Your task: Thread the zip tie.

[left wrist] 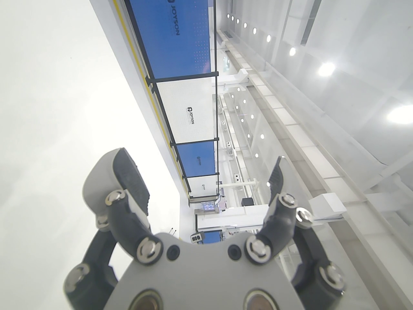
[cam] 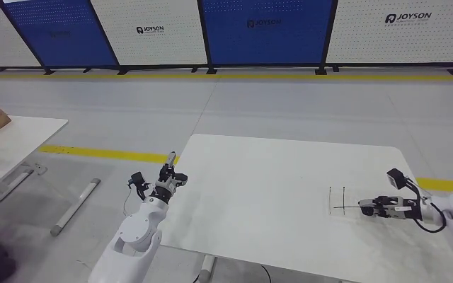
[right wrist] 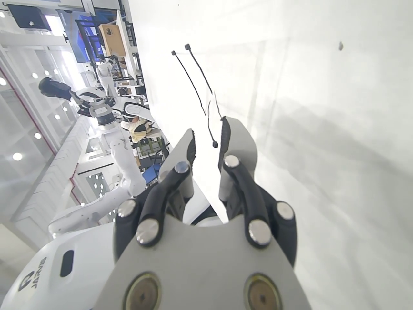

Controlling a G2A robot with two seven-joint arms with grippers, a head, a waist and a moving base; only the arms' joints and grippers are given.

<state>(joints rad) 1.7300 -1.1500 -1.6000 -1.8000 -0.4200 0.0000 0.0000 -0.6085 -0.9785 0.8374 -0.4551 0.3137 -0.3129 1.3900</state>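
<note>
Hovering low over the right side of the white tabletop point(cam: 269, 191), the right end effector point(right wrist: 208, 128) is showing a narrow gap between its two dark-padded fingers. The small square head of a thin black plastic zip tie point(right wrist: 210, 120) is lying in that gap, and neither pad appears to be pinching it. Its tail is pointing away from the wrist, in among the tapered ends of two more thin black zip ties. These two, one tie point(right wrist: 189, 82) and its neighbour point(right wrist: 200, 69), are lying side by side just beyond, heads at the far end. Whether the near tail is touching them I cannot tell.

Farther out, the left end effector point(left wrist: 200, 157) is standing wide open and empty, raised near the tabletop's left edge and well apart from all three ties.

Several things could be going wrong from here, in my judgement:
- The strap is lying flat on a hard surface, so closing pads may be skidding over the head and flicking it aside instead of gripping it.
- Coming in too low may be scraping the tabletop.
- Lifting may be dragging the neighbouring tails along if they overlap.
- With the left end effector so far off, the limp tail may be sagging and missing the head's small slot.
</note>
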